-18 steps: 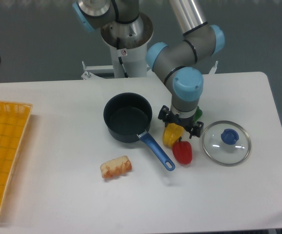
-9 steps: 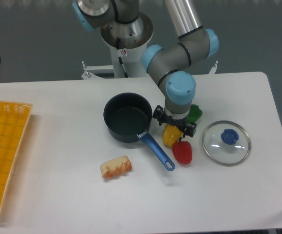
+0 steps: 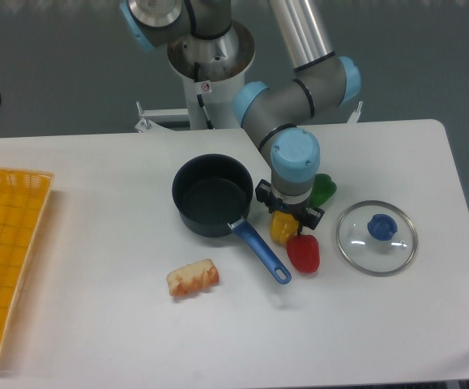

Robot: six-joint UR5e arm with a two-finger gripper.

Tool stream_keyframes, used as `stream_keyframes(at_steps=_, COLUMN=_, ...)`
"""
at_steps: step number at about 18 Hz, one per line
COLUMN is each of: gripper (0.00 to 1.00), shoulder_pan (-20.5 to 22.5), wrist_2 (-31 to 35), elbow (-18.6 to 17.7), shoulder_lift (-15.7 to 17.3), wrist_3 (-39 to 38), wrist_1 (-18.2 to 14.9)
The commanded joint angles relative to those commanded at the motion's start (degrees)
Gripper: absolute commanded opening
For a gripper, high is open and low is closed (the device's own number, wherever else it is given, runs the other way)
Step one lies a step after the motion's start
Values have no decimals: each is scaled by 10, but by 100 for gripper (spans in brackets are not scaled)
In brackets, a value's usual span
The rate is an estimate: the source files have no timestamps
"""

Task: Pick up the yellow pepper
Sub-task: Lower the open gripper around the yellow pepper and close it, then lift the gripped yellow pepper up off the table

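Note:
The yellow pepper (image 3: pixel 282 230) lies on the white table between the pot handle and the red pepper (image 3: pixel 304 254). My gripper (image 3: pixel 288 211) points straight down right over the yellow pepper's far end and hides its top. Its black jaws stick out to either side of the wrist and look spread open around the pepper. The green pepper (image 3: pixel 323 189) lies just behind and to the right of the gripper, partly hidden by the arm.
A dark pot (image 3: pixel 212 195) with a blue handle (image 3: pixel 262 252) stands left of the gripper. A glass lid (image 3: pixel 377 237) with a blue knob lies at the right. A bread piece (image 3: pixel 193 277) lies in front. A yellow basket (image 3: pixel 7 243) is at the far left.
The gripper has shifted left by a small amount and turned slightly, settling more squarely over the yellow pepper. The peppers have not moved.

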Motion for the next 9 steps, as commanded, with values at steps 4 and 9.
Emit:
stream_keyframes(at_steps=4, gripper=59, shoulder_pan=3, wrist_2=-1, elbow=11, shoulder_lift=4, wrist_3=3, wrist_1=-17)
stream_keyframes(at_steps=9, gripper=58, shoulder_pan=4, wrist_2=-1, elbow=39, shoulder_lift=5, wrist_3=4, wrist_1=-50)
